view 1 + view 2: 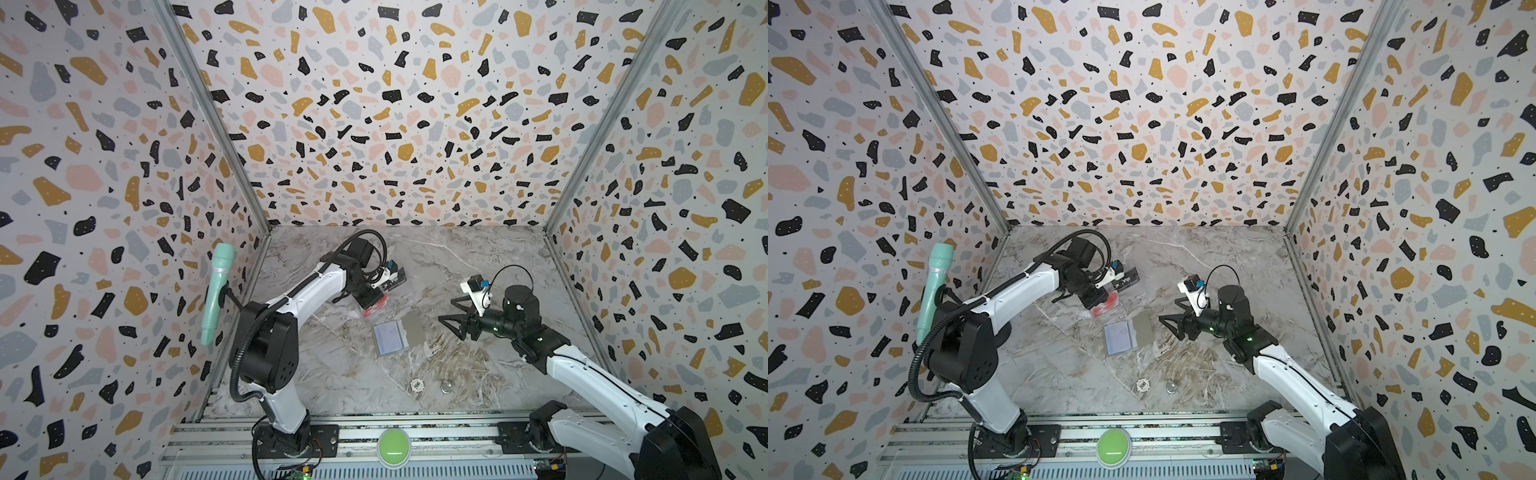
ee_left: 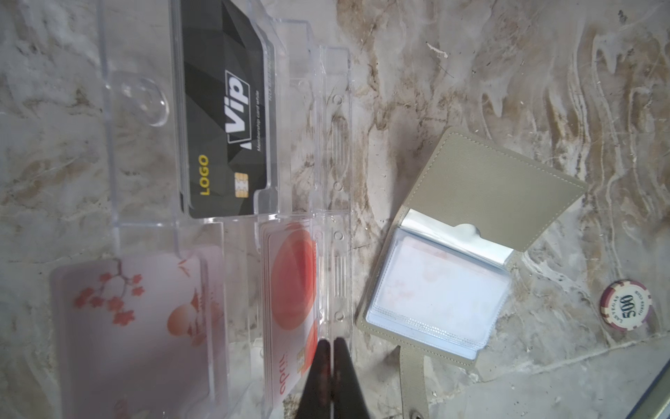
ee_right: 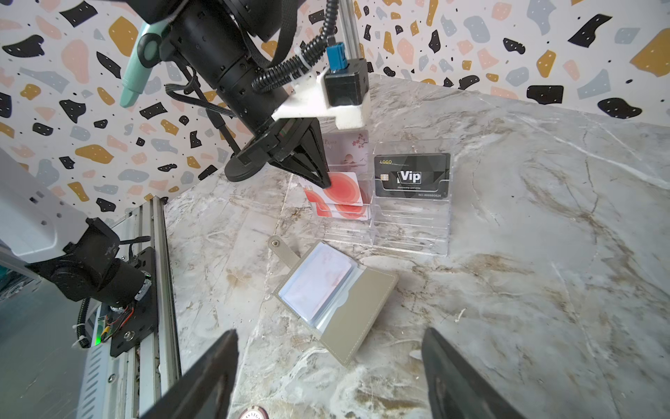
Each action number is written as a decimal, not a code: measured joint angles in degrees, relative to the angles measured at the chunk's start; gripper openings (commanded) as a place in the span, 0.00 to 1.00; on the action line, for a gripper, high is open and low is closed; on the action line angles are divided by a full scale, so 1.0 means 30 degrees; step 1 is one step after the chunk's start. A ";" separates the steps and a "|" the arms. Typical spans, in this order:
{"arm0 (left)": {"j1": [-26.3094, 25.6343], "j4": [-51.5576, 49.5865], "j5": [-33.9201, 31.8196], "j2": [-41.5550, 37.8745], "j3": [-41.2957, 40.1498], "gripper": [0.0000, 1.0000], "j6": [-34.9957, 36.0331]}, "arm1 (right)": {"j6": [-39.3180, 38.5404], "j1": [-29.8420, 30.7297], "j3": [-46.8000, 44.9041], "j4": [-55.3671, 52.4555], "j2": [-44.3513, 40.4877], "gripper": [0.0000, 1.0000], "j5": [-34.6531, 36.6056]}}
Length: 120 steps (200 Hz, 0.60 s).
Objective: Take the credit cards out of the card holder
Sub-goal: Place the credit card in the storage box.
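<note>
Card holder (image 1: 392, 337) open at worktop (image 1: 457, 374) centre, one white-pinkish card (image 3: 319, 279) in its sleeve.
Left end effector (image 3: 328, 183) fully closed, tips against red-circle card (image 3: 344, 190) in clear tray (image 3: 409, 232) at 11 o'clock of holder; right end effector (image 3: 329, 332) spread wide, empty, at 3 o'clock.

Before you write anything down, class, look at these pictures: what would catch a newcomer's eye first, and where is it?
The loud terrazzo walls, with a mint-green microphone on the left one. On the marble table, the card holder lies open, a pale card in its sleeve, beside a clear tray holding the VIP card and red-circle cards. The shut left pincer is at one of them.
</note>
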 measured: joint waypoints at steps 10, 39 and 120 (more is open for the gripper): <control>0.0000 0.0321 -0.0073 0.0117 -0.0211 0.00 -0.0007 | 0.0051 -0.0109 -0.0029 0.0146 0.0000 0.80 -0.0109; 0.0022 0.1144 -0.0299 0.0437 -0.0707 0.00 -0.0007 | 0.0197 -0.0386 -0.0204 0.0401 -0.0051 0.80 -0.0386; 0.0073 0.2892 -0.0918 0.0364 -0.2171 0.00 -0.0022 | 0.0408 -0.0481 -0.0546 0.0656 -0.0313 0.80 -0.0619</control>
